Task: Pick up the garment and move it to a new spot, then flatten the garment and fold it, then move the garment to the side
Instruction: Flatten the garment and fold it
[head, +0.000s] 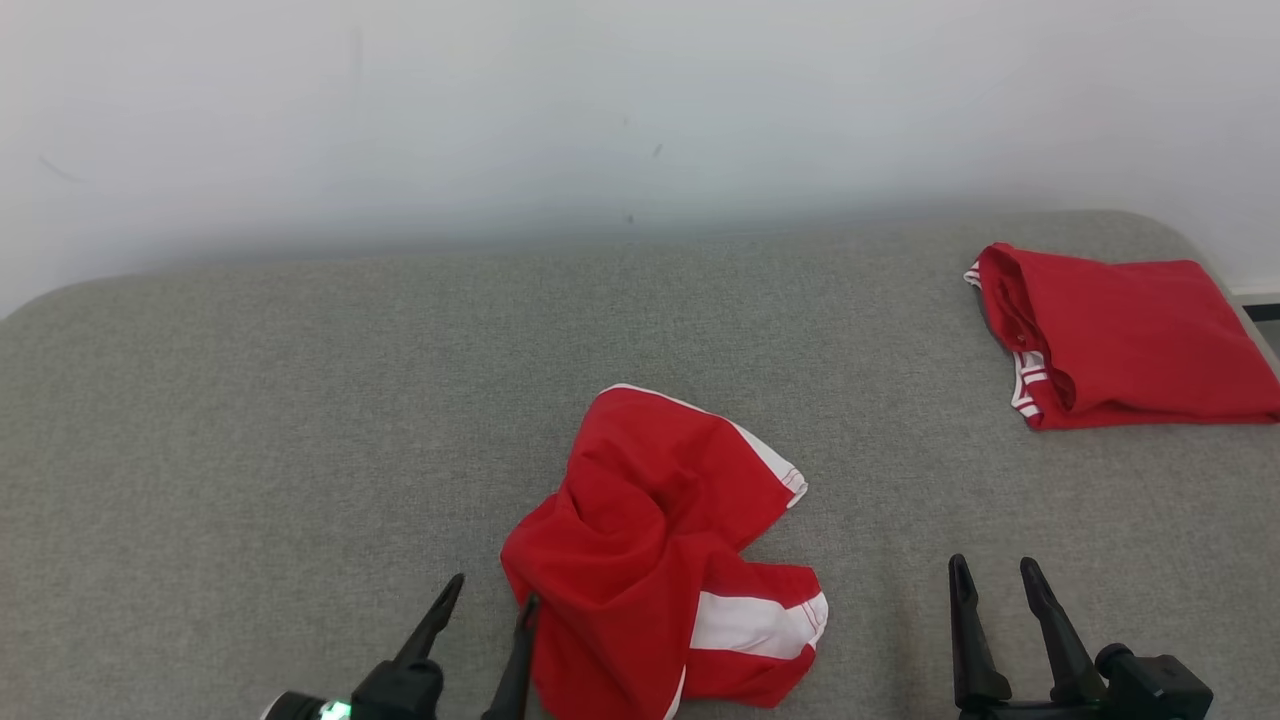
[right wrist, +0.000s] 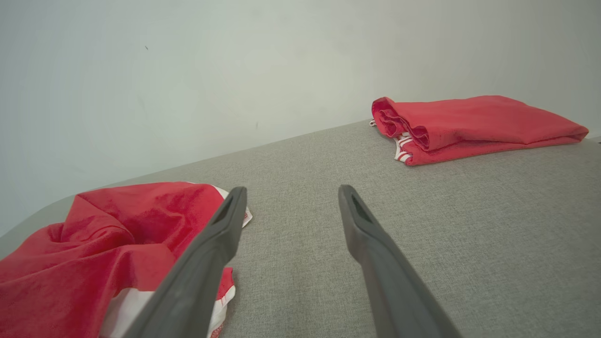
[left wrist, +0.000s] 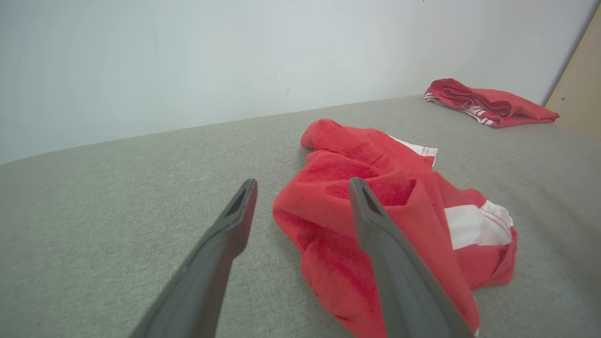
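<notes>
The crumpled red garment (head: pixel 640 540) lies bunched in deep folds at the front middle of the grey upholstered surface (head: pixel 300 400). A white-trimmed hem points toward the back, and a broad white band shows on its near right side. A second red garment (head: pixel 1130 335), folded flat with white striped trim, sits at the surface's far right corner. At the surface's front, the left gripper (head: pixel 494 592) stands spread and empty, its inner finger right at the crumpled garment's left edge. The right gripper (head: pixel 994 562) is also spread, over bare fabric at the front right.
</notes>
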